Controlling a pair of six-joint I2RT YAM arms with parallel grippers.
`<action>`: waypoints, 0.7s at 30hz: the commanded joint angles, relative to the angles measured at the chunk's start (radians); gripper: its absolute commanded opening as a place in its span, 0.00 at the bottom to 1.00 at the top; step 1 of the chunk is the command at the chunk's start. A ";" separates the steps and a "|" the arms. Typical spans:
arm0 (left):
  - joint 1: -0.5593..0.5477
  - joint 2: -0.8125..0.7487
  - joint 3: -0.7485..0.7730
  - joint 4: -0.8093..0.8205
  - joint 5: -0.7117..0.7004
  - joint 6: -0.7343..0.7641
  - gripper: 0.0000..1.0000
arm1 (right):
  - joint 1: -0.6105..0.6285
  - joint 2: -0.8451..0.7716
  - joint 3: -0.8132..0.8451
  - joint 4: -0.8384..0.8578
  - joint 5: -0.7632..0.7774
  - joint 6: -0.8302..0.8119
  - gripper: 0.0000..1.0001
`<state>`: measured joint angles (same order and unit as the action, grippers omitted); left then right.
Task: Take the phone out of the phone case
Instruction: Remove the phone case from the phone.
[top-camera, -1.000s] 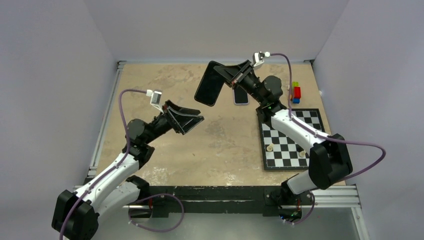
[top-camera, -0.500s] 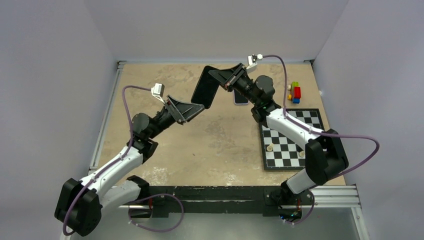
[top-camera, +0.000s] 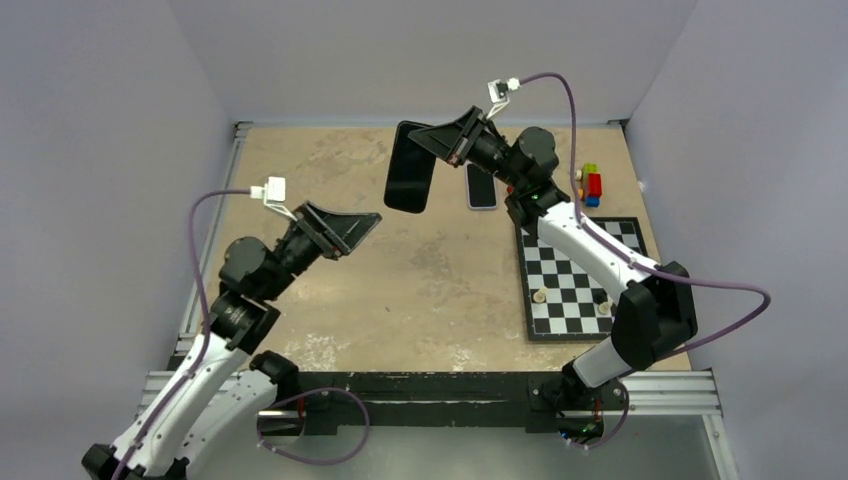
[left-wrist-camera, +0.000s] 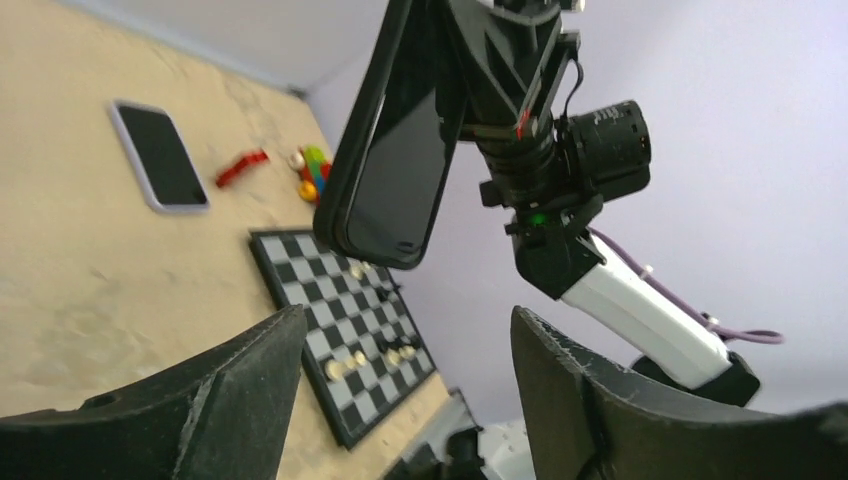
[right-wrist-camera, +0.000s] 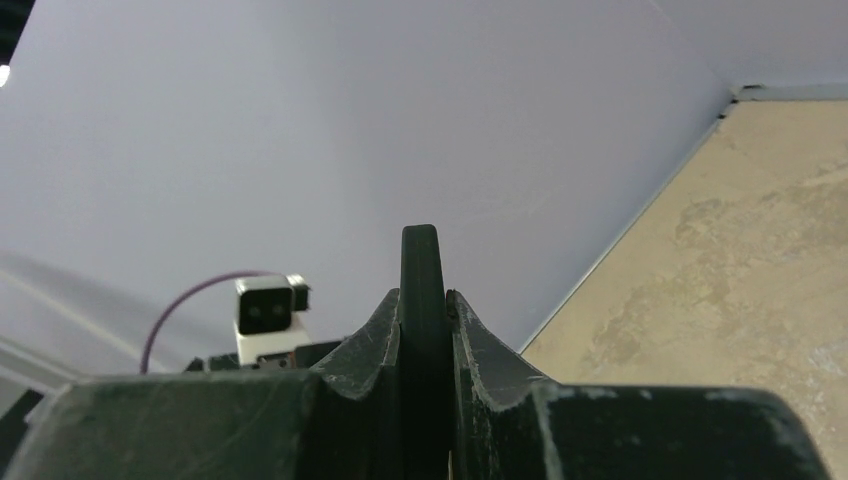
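My right gripper (top-camera: 447, 141) is shut on the top edge of a black cased phone (top-camera: 409, 168) and holds it in the air over the far middle of the table, hanging down with its glossy screen facing left. In the right wrist view the case's thin edge (right-wrist-camera: 422, 270) stands clamped between my fingers. In the left wrist view the phone (left-wrist-camera: 390, 160) hangs ahead, above my left gripper (left-wrist-camera: 405, 335). My left gripper (top-camera: 352, 226) is open and empty, in the air below and left of the phone. A second phone with a light rim (top-camera: 481, 187) lies flat on the table.
A chessboard (top-camera: 560, 262) with a few pieces lies at the right, under my right arm. Coloured toy blocks (top-camera: 591, 185) sit at the far right. Grey walls close in the table on three sides.
My left arm has drawn back to the left, away from the phone, still open. My right gripper has carried the phone slightly left and up, turning it more upright.
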<state>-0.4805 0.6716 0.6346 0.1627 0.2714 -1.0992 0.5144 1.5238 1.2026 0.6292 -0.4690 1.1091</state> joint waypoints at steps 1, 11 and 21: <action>0.016 -0.044 0.172 -0.364 -0.189 0.341 0.82 | -0.004 -0.007 0.108 0.010 -0.176 -0.096 0.00; 0.046 0.216 0.372 -0.295 0.205 0.415 0.72 | 0.000 -0.047 0.052 0.093 -0.296 -0.064 0.00; 0.047 0.311 0.311 0.012 0.392 0.330 0.43 | 0.014 -0.059 0.014 0.149 -0.351 -0.018 0.00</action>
<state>-0.4385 0.9630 0.9485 0.0063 0.5533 -0.7414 0.5190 1.5230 1.2213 0.6621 -0.7818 1.0546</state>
